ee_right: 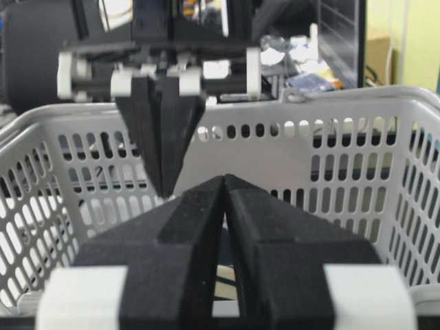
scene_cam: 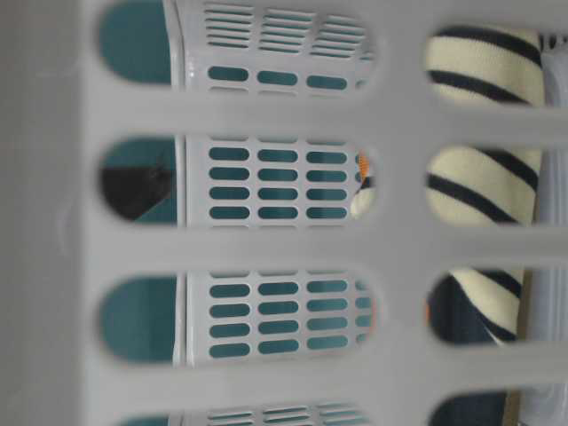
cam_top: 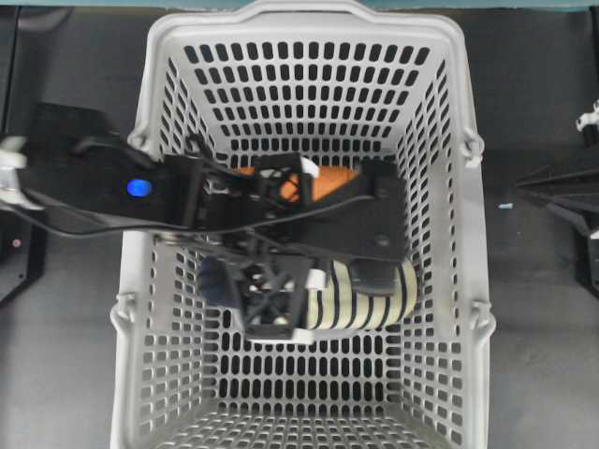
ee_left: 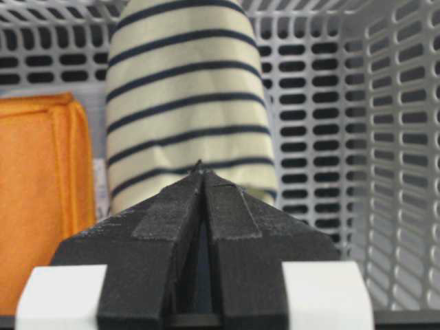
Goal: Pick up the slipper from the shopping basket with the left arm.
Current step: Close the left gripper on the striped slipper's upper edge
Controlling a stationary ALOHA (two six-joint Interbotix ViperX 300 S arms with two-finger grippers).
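The slipper [cam_top: 365, 299], cream with navy stripes, lies in the grey shopping basket [cam_top: 449, 281] with its toe to the right and its navy heel to the left. The left arm reaches in from the left. Its gripper [cam_top: 271, 313] points down over the slipper's middle. In the left wrist view the gripper [ee_left: 201, 168] is shut, tips together with nothing between them at the near edge of the striped upper [ee_left: 185, 82]. The slipper is not off the floor. The right gripper [ee_right: 225, 177] is shut and empty outside the basket, at the right edge of the overhead view [cam_top: 522, 187].
A folded orange cloth [cam_top: 328, 182] lies on the basket floor just behind the slipper and shows at the left of the left wrist view [ee_left: 34, 206]. Slotted walls [ee_left: 399, 137] enclose the gripper. The table-level view looks through the near wall [scene_cam: 266, 115] at the slipper [scene_cam: 479, 186].
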